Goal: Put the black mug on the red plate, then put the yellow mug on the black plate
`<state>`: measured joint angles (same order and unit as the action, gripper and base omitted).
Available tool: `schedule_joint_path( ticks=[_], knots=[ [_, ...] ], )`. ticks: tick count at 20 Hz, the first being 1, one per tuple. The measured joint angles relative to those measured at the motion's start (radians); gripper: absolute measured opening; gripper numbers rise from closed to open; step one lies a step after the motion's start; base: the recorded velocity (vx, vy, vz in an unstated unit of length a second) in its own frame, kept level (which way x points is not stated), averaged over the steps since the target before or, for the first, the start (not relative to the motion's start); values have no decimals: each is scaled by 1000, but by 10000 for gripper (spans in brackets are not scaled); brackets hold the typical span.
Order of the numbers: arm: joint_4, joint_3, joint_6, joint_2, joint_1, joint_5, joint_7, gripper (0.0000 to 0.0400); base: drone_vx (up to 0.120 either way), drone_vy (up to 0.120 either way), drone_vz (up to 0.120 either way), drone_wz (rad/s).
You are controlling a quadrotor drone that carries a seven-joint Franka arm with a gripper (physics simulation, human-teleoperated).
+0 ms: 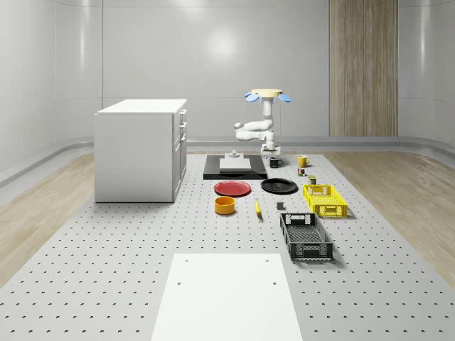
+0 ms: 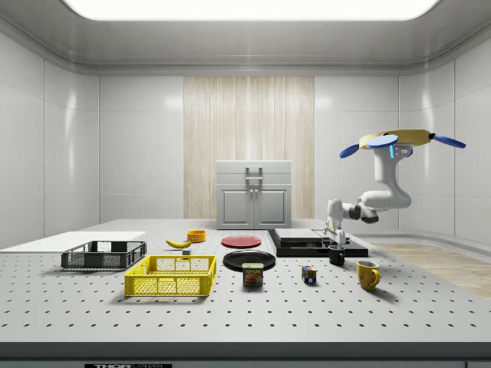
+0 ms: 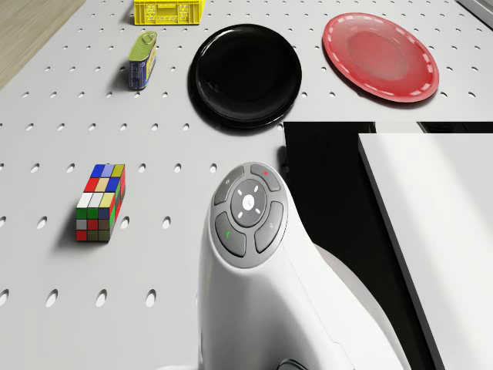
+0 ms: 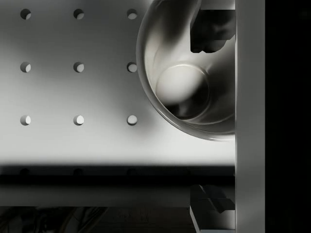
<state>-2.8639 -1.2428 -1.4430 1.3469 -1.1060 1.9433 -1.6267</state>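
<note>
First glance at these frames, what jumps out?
The drone hovers above the table's far end, its white arm bent down so the gripper hangs right over the black mug, beside the black slab. The red plate and black plate lie side by side mid-table, both bare. The yellow mug stands apart near the table's edge, and a bright yellow basket stands out in the side view.

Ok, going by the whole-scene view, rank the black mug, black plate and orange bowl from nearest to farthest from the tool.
1. Black mug, directly under the tool.
2. Glossy black plate, nearer the camera than the mug.
3. Round orange bowl, nearer the camera again and toward the view's left.
</note>
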Motion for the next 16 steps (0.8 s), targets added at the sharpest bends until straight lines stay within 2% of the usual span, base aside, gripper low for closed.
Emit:
schedule_joint_path(
  ticks=[16],
  knots=[
    [41, -18, -35, 27, -49, -20, -10, 400, 0, 0, 0, 0]
  ],
)
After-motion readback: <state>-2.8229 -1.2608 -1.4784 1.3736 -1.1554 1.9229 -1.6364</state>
